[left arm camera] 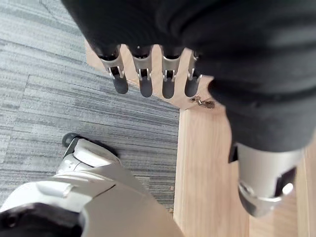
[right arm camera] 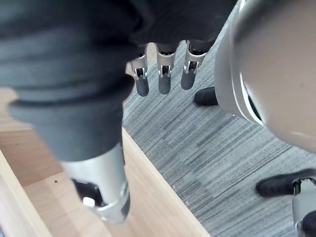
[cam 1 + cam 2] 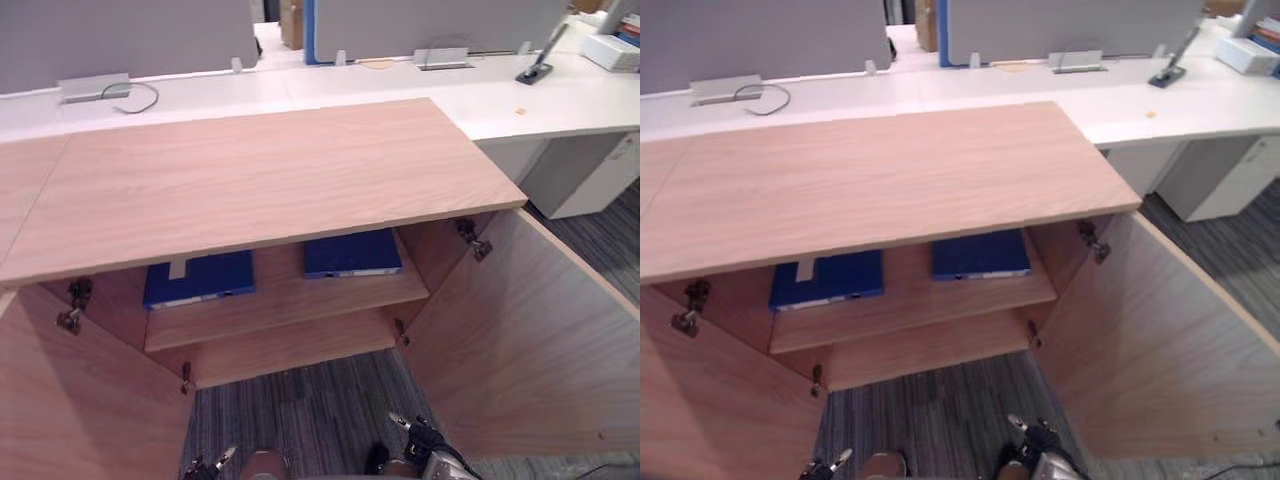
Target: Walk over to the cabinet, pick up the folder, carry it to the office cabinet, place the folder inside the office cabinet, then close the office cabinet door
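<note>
Cabinet (image 3: 260, 180): light reddish-brown wood grain on top, doors and shelves.
Left folder (image 3: 200, 277): deep blue, with a pale strip, perhaps a label.
Right folder (image 3: 350, 252): deep blue, pale front edge.
Floor (image 3: 300, 410): grey carpet, fine light and dark streaks.
Bench (image 3: 560, 100): white.
Partition (image 3: 120, 35): plain grey.
Left robot hand (image 1: 143, 74): silver fingers, dark tips, black cover.
Right robot hand (image 2: 164, 74): same colours.

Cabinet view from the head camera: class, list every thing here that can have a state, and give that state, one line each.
Left door: open, swung outward.
Right door: open, swung outward.
Left folder: lying flat on the shelf, not held.
Right folder: lying flat on the same shelf, apart from the other.
Left hand: open, empty.
Right hand: open, empty.
</note>
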Controlling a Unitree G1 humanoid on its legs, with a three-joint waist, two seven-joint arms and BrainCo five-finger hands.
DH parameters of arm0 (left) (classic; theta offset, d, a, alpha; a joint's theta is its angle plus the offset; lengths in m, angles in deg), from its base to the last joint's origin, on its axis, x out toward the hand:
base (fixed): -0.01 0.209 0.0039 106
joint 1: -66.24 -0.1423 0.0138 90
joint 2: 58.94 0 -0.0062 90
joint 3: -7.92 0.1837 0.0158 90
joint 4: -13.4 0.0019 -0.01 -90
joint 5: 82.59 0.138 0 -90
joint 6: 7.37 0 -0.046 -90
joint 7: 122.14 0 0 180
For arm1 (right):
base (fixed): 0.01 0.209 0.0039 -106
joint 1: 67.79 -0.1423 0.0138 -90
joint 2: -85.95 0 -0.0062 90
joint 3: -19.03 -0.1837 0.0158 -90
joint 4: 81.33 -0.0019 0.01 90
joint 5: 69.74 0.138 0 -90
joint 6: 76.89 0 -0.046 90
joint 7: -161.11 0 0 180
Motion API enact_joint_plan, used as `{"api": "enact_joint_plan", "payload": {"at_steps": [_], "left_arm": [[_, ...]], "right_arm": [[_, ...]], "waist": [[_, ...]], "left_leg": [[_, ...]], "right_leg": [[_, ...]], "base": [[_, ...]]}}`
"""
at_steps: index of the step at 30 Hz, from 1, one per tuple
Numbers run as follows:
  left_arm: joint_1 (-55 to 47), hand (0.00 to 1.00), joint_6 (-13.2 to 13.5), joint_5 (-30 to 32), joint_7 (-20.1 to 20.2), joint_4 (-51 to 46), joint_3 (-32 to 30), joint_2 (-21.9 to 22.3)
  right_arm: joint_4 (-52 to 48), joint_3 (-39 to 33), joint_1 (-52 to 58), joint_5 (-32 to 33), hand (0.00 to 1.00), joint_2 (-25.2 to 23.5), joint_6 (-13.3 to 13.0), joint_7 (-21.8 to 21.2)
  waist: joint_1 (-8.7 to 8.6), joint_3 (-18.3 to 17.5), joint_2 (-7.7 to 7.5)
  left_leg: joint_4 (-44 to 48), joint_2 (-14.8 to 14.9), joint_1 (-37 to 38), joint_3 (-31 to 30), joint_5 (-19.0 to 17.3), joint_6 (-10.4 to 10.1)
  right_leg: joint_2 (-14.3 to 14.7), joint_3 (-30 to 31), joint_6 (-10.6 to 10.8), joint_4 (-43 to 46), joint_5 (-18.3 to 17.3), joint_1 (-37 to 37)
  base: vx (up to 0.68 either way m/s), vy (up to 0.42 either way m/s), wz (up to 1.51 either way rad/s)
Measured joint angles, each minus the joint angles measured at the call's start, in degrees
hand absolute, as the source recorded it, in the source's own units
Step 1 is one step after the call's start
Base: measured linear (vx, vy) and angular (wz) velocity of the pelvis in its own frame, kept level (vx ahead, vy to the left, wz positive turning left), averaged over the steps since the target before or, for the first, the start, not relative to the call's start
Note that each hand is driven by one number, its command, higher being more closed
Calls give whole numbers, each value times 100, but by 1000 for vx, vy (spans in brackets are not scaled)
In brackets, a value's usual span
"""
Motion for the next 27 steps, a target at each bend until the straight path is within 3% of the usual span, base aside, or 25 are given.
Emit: {"api": "enact_joint_plan", "payload": {"at_steps": [7,10,11,12,13,15,17,18,19,20,21,23,27], "left_arm": [[192,0,-24,432,85,345,25,-114],[199,0,-25,438,80,344,15,-117],[202,0,-27,439,78,345,7,-116],[194,0,-35,440,76,342,-3,-94],[190,0,-39,438,72,336,-18,-90],[190,0,-75,441,65,344,-11,-98],[189,0,-74,460,65,383,9,-155],[220,0,-79,541,71,406,48,-234],[247,0,-82,580,70,467,70,-246],[288,0,-89,631,70,553,133,-200],[294,0,-92,642,70,563,178,-190],[297,0,-97,633,71,568,240,-245],[325,0,-142,509,62,596,248,-376]], "right_arm": [[-329,283,183,467,0,-68,7,81],[-374,523,180,542,0,-85,8,99],[-474,565,174,544,0,-141,6,101],[-578,562,167,535,0,-165,11,111],[-619,555,162,538,0,-169,12,117],[-642,440,241,544,0,-168,6,139],[-512,386,243,543,0,-166,-4,137],[-321,307,202,529,0,-158,1,136],[-242,227,177,525,0,-123,5,136],[-41,207,104,489,0,64,5,137],[138,207,58,428,0,199,27,137],[248,171,146,429,0,284,37,141],[372,-23,326,447,0,298,65,154]], "waist": [[-46,-64,-86],[-26,-38,-127],[-18,-31,-124],[-7,11,-12],[-2,22,-43],[-4,13,-26],[-4,-25,-115],[9,-38,-282],[29,-82,-217],[68,-105,-101],[73,-94,-72],[32,-65,-127],[-5,9,-267]], "left_leg": [[-437,-133,571,704,146,260],[-538,-147,823,1103,140,413],[-598,-112,901,1363,172,536],[-685,-36,979,1632,251,659],[-717,-37,1042,1718,273,674],[-807,70,1220,1945,341,646],[-927,100,1389,2069,433,537],[-988,33,1420,2091,493,477],[-1089,54,1424,2073,521,495],[-1375,19,1437,1887,536,498],[-1570,2,1469,1669,557,509],[-1603,112,1469,1615,692,457],[-1477,213,1468,1787,603,357]], "right_leg": [[-88,576,23,-45,201,-10],[-178,281,-38,133,281,-90],[-224,-3,-154,120,401,-139],[-411,-541,-378,495,164,-204],[-593,-895,-464,983,-91,-254],[-1194,-1441,-529,2247,-601,-129],[-1638,-1506,-459,2491,-638,122],[-1605,-1530,-246,2222,-711,176],[-1490,-1635,-299,2045,-759,218],[-1193,-1668,-260,1516,-739,301],[-912,-1663,-75,1027,-613,351],[-596,-1598,-129,703,-454,374],[-451,-1428,-169,637,-368,348]], "base": [[81,77,-44],[-20,46,-67],[-93,5,-84],[-112,1,-82],[-96,-23,-65],[-38,-56,-50],[47,-167,-49],[77,-258,-57],[49,-213,-75],[-31,-116,-93],[-79,-81,-96],[-77,-57,-54],[-57,-56,-27]]}}
